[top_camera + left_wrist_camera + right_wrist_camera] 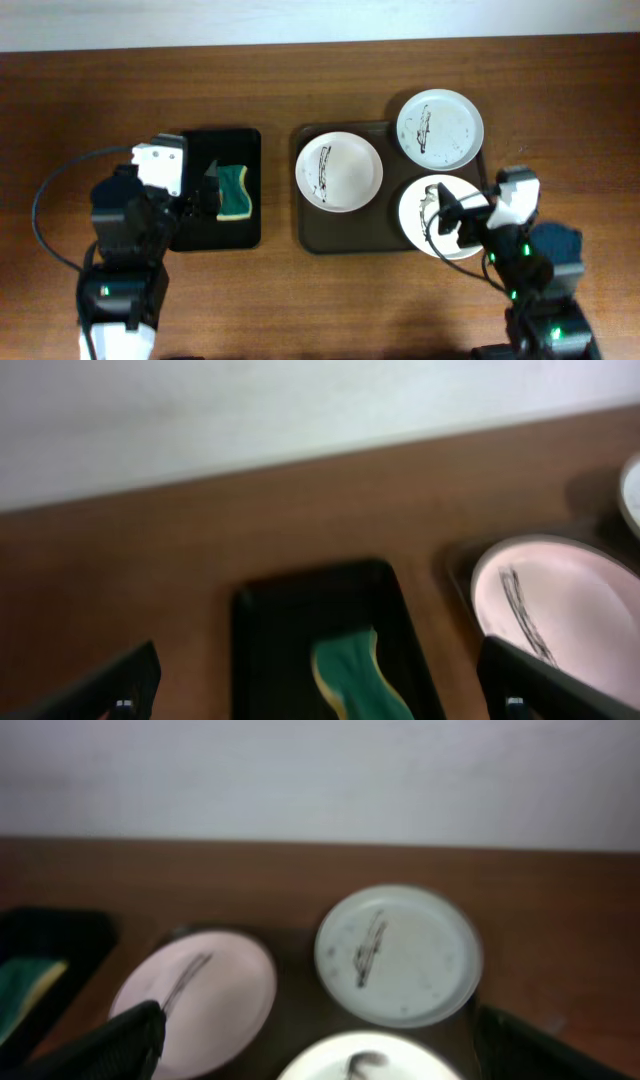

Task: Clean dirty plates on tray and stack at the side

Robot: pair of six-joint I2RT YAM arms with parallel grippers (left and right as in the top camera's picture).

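Hovering with left end effector (203, 195) released over the sponge (235, 192) and right end effector (445, 215) released above the nearest smeared plate (410, 215) on the brown tray (350, 232). Might knock crowded plates (340, 172) together on descent.

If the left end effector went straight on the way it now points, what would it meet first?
Most likely the bare table or the white wall behind the black tray: it lies right ahead of the open left end effector, nothing between. Height is unclear, so it might be either.
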